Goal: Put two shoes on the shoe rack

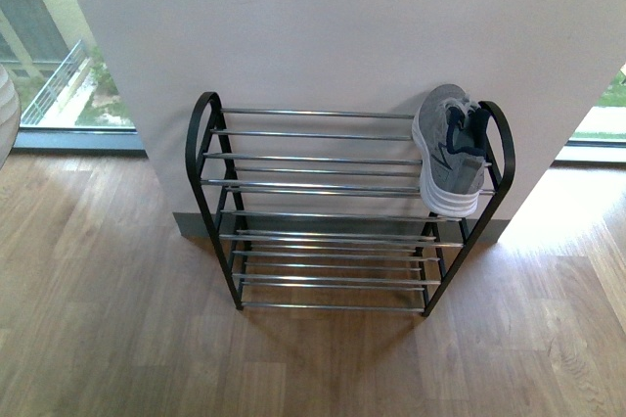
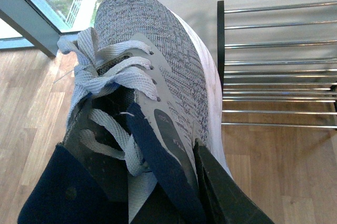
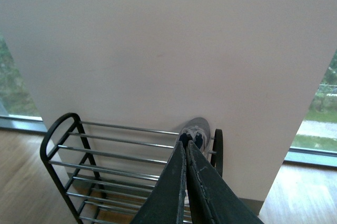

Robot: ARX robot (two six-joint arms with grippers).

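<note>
The shoe rack (image 1: 201,133) has a black frame and chrome rods and stands against a white wall. One grey sneaker (image 1: 452,153) lies on its top shelf at the right end, toe toward the wall. My left gripper (image 2: 184,171) is shut on the side wall of a second grey sneaker (image 2: 152,61) and holds it in the air beside the rack's end post (image 2: 220,34). My right gripper (image 3: 186,148) is shut and empty, in front of the rack (image 3: 52,134) and in line with the shelved sneaker (image 3: 199,128). The slide sandals are out of view. Neither arm shows in the front view.
A white wall (image 1: 323,16) rises behind the rack, with floor-height windows (image 1: 59,65) on both sides. Wooden floor (image 1: 313,368) spreads in front of the rack.
</note>
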